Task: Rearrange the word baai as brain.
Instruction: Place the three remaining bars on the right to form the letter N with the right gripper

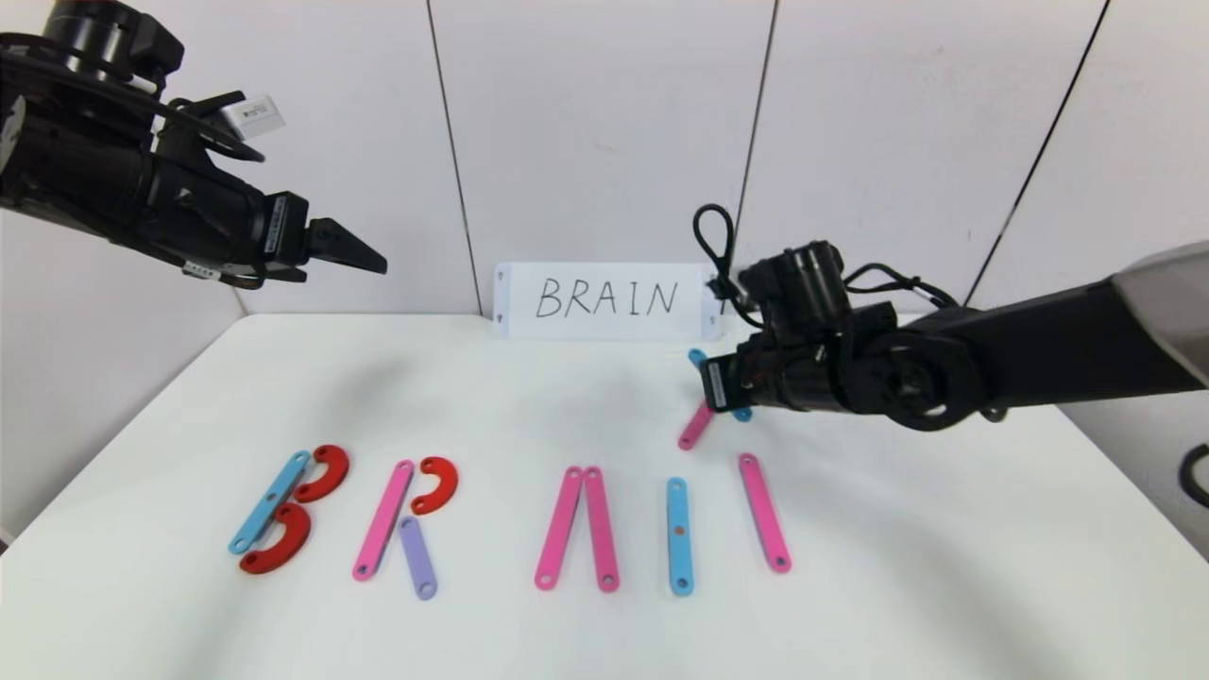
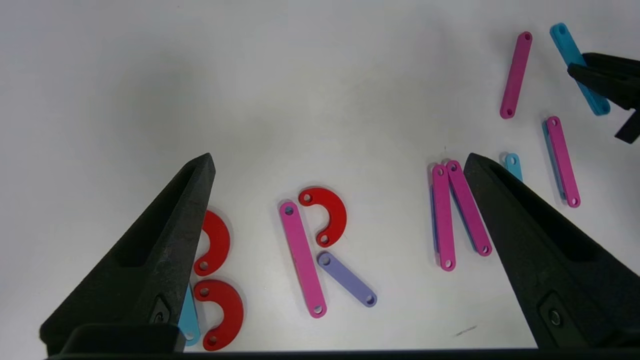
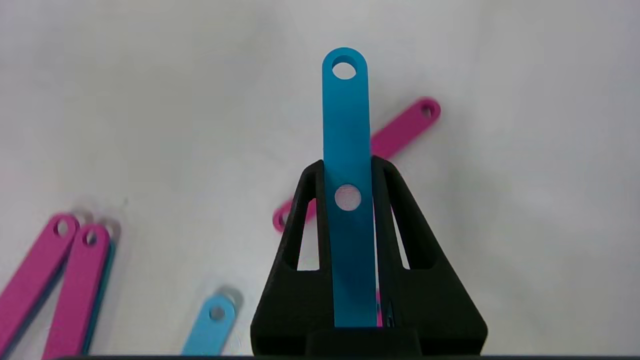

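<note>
Only rt wrist: blue bar (image 3: 348, 200) between hand (image 3: 347, 170) fingers.

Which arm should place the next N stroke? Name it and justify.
Right. The right gripper is shut on the blue bar, above the table beyond the lone pink bar. The left gripper hangs open, raised at far left.

Matte black arms, looped cables, tapered black hand (image 3: 347, 200) fingers
</note>
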Motion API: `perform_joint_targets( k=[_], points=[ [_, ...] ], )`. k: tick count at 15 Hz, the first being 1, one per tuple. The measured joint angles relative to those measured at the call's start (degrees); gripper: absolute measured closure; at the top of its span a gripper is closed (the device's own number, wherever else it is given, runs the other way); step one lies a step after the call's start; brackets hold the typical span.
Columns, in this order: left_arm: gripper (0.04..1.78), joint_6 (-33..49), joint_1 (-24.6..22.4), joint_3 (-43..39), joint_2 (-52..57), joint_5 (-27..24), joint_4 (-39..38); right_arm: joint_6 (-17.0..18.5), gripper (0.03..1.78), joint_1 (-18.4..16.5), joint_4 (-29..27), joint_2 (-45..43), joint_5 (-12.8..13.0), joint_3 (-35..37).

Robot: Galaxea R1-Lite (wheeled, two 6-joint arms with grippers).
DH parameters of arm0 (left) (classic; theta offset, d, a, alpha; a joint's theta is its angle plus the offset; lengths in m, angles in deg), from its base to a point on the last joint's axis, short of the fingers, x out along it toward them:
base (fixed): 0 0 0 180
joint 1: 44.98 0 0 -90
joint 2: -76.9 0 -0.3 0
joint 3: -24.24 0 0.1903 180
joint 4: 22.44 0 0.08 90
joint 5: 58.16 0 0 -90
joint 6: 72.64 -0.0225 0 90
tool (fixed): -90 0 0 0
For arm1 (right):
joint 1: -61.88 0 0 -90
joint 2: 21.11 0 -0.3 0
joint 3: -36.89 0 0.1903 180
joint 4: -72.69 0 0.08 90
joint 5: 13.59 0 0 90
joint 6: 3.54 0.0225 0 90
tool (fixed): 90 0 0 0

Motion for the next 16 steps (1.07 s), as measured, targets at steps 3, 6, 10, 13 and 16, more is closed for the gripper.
perform_joint_targets(
  k=[3,6,10,13,16],
  points=[
    [0.08,0.0,0.0,0.0,0.1,0.0,0.0,-0.2,1.54,-1.2,6.0,-6.4,-2.9,13.9],
    [0.08,0.0,0.0,-0.1,0.1,0.0,0.0,-1.8,1.54,-3.4,12.6,-9.8,-6.1,23.6],
    [0.08,0.0,0.0,-0.1,0.1,0.0,0.0,-4.8,1.54,-6.0,17.4,-10.8,-10.3,28.6],
    [0.08,0.0,0.0,-0.1,0.0,0.0,0.0,-5.4,1.54,-7.1,18.5,-9.9,-11.2,30.2],
    [0.08,0.0,0.0,-0.1,0.0,0.0,0.0,-5.5,1.54,-7.6,20.4,-9.1,-11.3,31.9]
  ],
)
